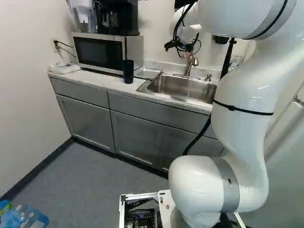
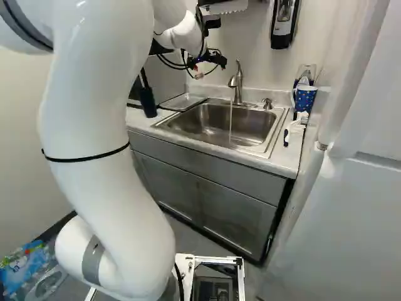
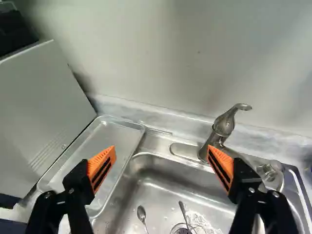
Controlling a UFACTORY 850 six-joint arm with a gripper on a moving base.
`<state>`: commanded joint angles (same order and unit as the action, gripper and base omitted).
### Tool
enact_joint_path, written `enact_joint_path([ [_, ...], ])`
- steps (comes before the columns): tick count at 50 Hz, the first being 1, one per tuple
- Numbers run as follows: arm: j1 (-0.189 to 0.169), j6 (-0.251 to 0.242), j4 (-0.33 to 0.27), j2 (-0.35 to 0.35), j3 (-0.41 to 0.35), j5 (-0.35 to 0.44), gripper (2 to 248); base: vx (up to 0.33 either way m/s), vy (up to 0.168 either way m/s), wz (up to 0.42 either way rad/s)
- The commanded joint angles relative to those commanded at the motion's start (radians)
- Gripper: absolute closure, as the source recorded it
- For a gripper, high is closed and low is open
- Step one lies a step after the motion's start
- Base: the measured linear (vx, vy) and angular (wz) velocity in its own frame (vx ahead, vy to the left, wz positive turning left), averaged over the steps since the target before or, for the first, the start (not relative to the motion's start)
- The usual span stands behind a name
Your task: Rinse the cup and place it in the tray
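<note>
My gripper (image 2: 210,60) hangs above the back left of the sink (image 2: 270,144). In the wrist view the gripper (image 3: 161,155) stands wide open with nothing between its orange pads. The metal tray (image 3: 108,142) lies flat between microwave and sink, holding nothing that I can see. A tall dark cup (image 1: 128,71) stands upright on the counter in front of the tray, apart from the gripper. From the faucet (image 2: 237,81) a thin stream of water (image 2: 230,119) falls into the sink.
The microwave (image 1: 100,53) stands left of the tray. Spoons (image 3: 141,213) lie in the basin. A blue patterned mug (image 2: 305,98) stands at the counter's right end, by the wall. A soap dispenser (image 2: 284,24) hangs above the sink. Plastic-wrapped bottles (image 1: 23,217) are on the floor.
</note>
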<state>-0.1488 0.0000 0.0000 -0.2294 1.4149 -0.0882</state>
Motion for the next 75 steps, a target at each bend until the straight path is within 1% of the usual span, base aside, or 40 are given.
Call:
enact_joint_path([
  [11, 0.016, 0.0, 0.0, 0.055, -0.061, -0.005, 3, 0.0, 0.0, 0.0],
  [22, 0.025, 0.0, 0.0, 0.112, -0.122, -0.036, 3, 0.0, 0.0, 0.0],
  [48, 0.025, 0.0, 0.0, 0.25, -0.264, -0.182, 3, 0.0, 0.0, 0.0],
  [63, 0.018, 0.0, 0.0, 0.33, -0.342, -0.279, 3, 0.0, 0.0, 0.0],
  [75, -0.013, 0.0, 0.0, 0.367, -0.377, -0.358, 3, 0.0, 0.0, 0.0],
])
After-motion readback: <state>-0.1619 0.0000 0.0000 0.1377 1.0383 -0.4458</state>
